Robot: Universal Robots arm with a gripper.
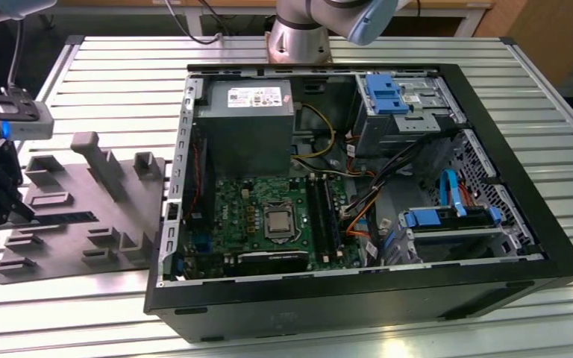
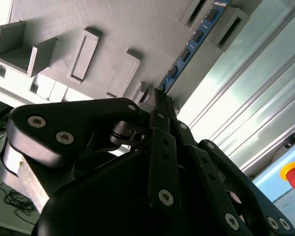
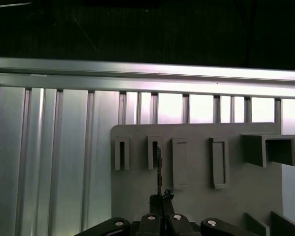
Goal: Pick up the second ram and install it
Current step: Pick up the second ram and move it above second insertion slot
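Pinching the ram (image 2: 187, 50) by its near end, where it hangs edgewise above the grey holder (image 2: 103, 24), our gripper (image 2: 159, 96) looks clamped shut; we fear such an off-centre hold lets it pivot or slip.

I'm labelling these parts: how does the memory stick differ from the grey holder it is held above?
The memory stick is dark and carries chips; the grey holder is plain. The memory stick is thin and is held on edge; the grey holder is broad and lies flat.
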